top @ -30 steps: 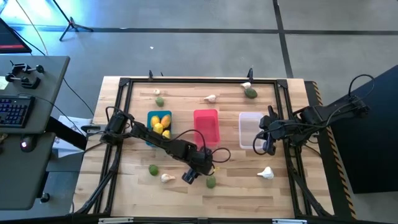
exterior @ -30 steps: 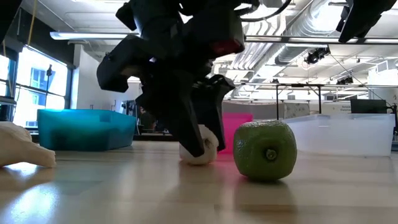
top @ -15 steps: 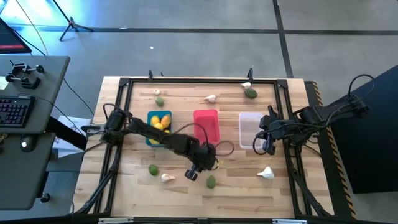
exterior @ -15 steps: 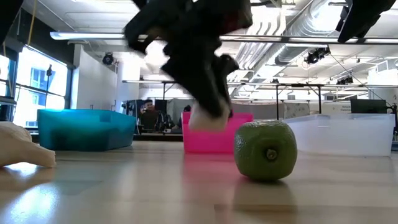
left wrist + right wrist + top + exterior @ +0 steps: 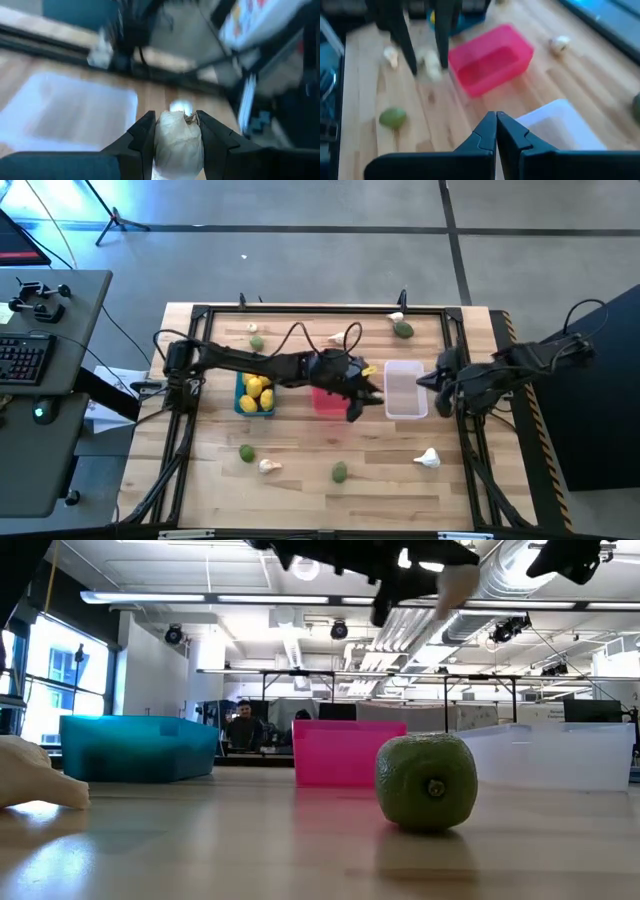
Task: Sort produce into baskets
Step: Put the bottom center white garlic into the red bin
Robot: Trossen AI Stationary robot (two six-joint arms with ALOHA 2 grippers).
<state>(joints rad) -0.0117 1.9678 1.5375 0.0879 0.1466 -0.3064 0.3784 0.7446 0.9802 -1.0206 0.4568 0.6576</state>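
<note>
My left gripper [image 5: 370,394] is shut on a white garlic bulb [image 5: 177,139] and hovers over the gap between the pink basket [image 5: 328,370] and the translucent white basket [image 5: 405,390]. The bulb also shows high up in the low view [image 5: 458,585]. The blue basket [image 5: 254,388] holds several yellow lemons. My right gripper [image 5: 496,124] is shut and empty at the white basket's right side [image 5: 428,380]. A green lime [image 5: 340,471] lies on the table near the front edge and also shows in the low view [image 5: 425,780]. My left gripper pinches the garlic bulb's two sides [image 5: 161,142] between its two fingers. The bulb is lifted clear of the table, well above the baskets' rims.
Loose limes [image 5: 257,342] [image 5: 403,330] [image 5: 245,452] and garlic bulbs [image 5: 338,337] [image 5: 396,317] [image 5: 268,466] [image 5: 428,458] lie scattered on the wooden table. A black frame [image 5: 300,309] runs around the work area. A person shows far behind the table [image 5: 240,720].
My left gripper has risen from the table near the front lime with the garlic bulb held between its fingers. It has gone toward the far right, to the white basket, and the bulb is lifted clear. My right gripper has gone a little toward the far edge.
</note>
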